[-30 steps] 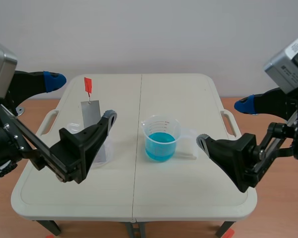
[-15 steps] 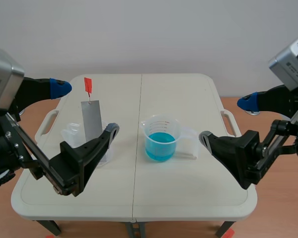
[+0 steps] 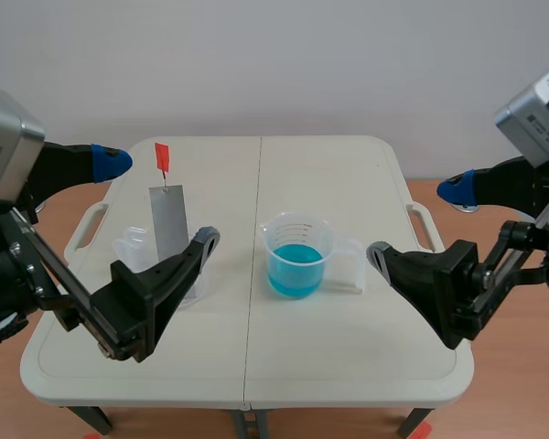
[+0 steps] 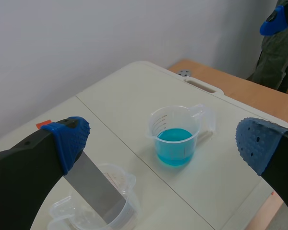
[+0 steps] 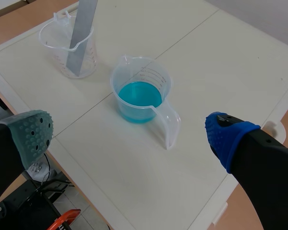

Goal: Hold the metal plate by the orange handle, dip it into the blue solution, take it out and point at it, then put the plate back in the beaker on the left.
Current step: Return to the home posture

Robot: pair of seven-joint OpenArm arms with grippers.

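While the grey metal plate (image 3: 167, 224) stood near-upright in the clear plastic beaker (image 3: 133, 249) on the left of the white tabletop (image 3: 348, 183), orange handle (image 3: 162, 157) uppermost, the left tool (image 3: 156, 201) hung wide open and empty just short of it. The right tool (image 3: 417, 222), open and empty too, lay farther off by the blue-solution beaker (image 3: 296, 258).

Scene view high and central, wrist views nearer, angled down, all sharing blue-solution beaker (image 3: 296, 261)
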